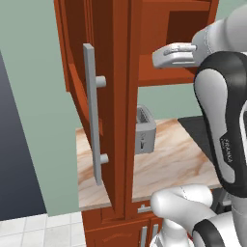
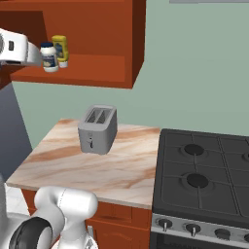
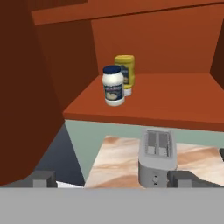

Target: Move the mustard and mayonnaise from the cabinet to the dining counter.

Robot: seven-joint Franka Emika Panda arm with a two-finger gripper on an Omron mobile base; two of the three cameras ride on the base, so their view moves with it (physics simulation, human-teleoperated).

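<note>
the small squat white jar of mayonnaise point(image 3: 113, 85) with its dark blue lid stands upright on the lower shelf of the tall reddish-brown wooden cabinet point(image 3: 144, 94), near the shelf's front edge. just behind it and a little to its side, close enough that they may be touching, stands the yellow squeeze bottle of mustard point(image 3: 126, 72), also upright and slightly taller. both wait in the cabinet; neither has gone to the dining counter yet.

the two-finger gripper point(image 3: 112, 179) holds nothing, its dark tips spread about as wide as they go. it hangs outside the shelf, and in the hand view the jar lies ahead of it and higher in the picture, roughly on the midline between the tips. the jar's long axis is vertical, so a level approach straight forward looks right, with the jar met first and the mustard behind it.

below the shelf sits a grey two-slot toaster point(image 2: 98, 129) on a small beige marble countertop point(image 2: 58, 160), beside a black gas hob point(image 2: 204, 180). the open cabinet door with its long grey bar handle point(image 1: 91, 111) stands to the arm's left.
</note>
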